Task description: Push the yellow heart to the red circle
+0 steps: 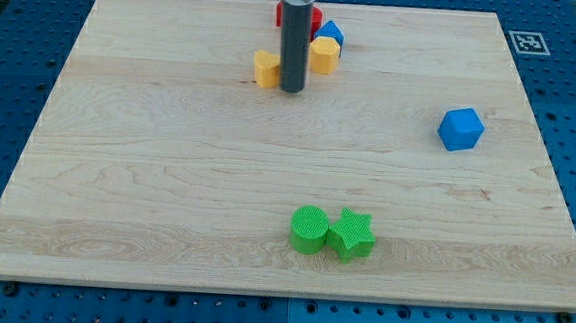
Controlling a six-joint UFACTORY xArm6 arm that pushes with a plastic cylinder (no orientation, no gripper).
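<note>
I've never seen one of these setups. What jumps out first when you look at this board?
The dark rod coming down at the view's top, its tip between two yellow blocks, with a red block and a small blue block behind. Next, the green circle and green star touching near the bottom, and a lone blue block at right.

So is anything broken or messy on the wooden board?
Nothing stands out. My tip sits between two yellow blocks near the view's top, and every block rests flat on the board, undamaged.
</note>
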